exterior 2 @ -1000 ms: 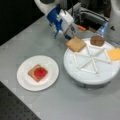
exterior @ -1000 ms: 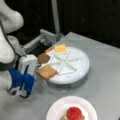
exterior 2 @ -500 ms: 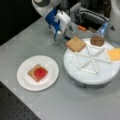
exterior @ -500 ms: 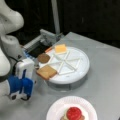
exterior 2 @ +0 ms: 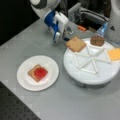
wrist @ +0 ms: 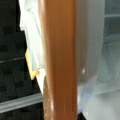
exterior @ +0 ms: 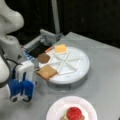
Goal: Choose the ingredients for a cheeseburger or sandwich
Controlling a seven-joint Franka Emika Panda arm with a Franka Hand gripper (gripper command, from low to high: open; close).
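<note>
While the white paper plate (exterior 2: pixel 23 81) already carries a partial sandwich (exterior 2: pixel 37 72), a brown toast square with a red round on top, the blue-and-white gripper (exterior: pixel 22 91) sits low at a front view's left, just beside the white round sectioned tray (exterior: pixel 82 67). In a front view the gripper (exterior 2: pixel 58 37) is turned sideways toward the second brown toast square (exterior 2: pixel 75 44), which lies in the tray compartment nearest to it with one corner jutting past the rim; that overhang looks like a convenient edge for taking the piece from the side. The fingers are open and have not closed on the toast: the fingertips seem just short of it or barely touching. The wrist view is filled by a brown edge-on band, probably this toast (wrist: pixel 60 62), which suggests the piece lies directly before or between the fingers. A dark brown patty disc (exterior: pixel 43 58) and a yellow-orange cheese square (exterior: pixel 60 48) rest in neighbouring compartments farther round the tray, each kept apart by the raised white ribs. No green round can be made out with certainty under the red one.
</note>
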